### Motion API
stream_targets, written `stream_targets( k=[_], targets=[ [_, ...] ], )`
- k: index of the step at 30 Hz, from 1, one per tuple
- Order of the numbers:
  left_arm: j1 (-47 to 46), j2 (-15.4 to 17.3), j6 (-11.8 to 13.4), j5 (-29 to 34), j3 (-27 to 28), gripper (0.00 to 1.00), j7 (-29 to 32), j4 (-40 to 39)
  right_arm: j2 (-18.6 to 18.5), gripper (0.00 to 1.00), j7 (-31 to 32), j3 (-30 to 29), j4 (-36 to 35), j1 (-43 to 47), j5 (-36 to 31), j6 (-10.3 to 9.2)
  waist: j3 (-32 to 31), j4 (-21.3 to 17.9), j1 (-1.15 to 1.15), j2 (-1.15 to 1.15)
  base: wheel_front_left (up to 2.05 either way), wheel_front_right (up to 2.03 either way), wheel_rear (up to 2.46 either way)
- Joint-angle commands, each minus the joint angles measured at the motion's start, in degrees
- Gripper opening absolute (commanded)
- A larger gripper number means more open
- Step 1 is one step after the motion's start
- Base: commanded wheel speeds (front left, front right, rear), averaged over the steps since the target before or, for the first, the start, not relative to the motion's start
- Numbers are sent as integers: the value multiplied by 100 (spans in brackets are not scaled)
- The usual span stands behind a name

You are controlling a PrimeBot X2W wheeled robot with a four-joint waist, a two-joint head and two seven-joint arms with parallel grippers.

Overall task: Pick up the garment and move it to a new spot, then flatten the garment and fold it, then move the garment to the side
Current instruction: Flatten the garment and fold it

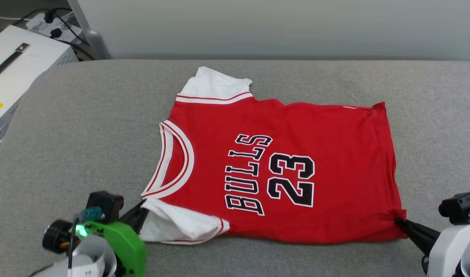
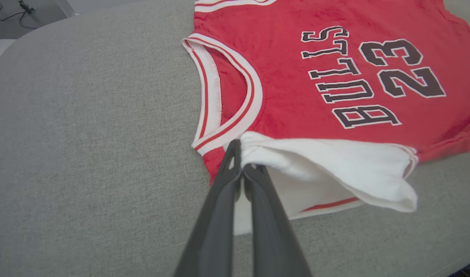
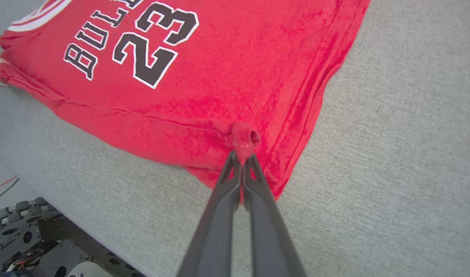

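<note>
The red jersey shirt [image 1: 296, 127] with white short sleeves, striped trim and black lettering lies spread flat in the middle of the frame on the grey fabric-covered surface [image 1: 85, 127], its collar toward the left. At lower left, the left fingers [image 1: 134, 216] are clenched on the near white sleeve by the shoulder. At lower right, the right fingers [image 1: 415, 231] pinch the near red hem corner.

green left wrist shell [image 1: 124, 246] with glowing light [image 1: 81, 231], white right forearm [image 1: 448, 250], dark tapered claw fingers [image 2: 215, 223]
</note>
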Motion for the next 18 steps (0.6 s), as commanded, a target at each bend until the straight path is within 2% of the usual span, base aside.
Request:
stream_targets(
  k=[1, 10, 18],
  targets=[
    [-331, -67, -98, 174, 18, 0, 102, 116, 82, 0, 76, -127, -80, -144, -25, -4, 257, -105, 0, 38, 0, 0, 0],
    [-1573, -359, -680, 342, 227, 0, 369, 966, 275, 0, 359, -386, -112, -812, -18, -4, 917, -263, 0, 38, 0, 0, 0],
    [-2323, -733, -1082, 511, 151, 0, 612, 1911, 443, 0, 373, -240, 393, -1516, 13, -4, 1467, -289, 0, 38, 0, 0, 0]
  ],
)
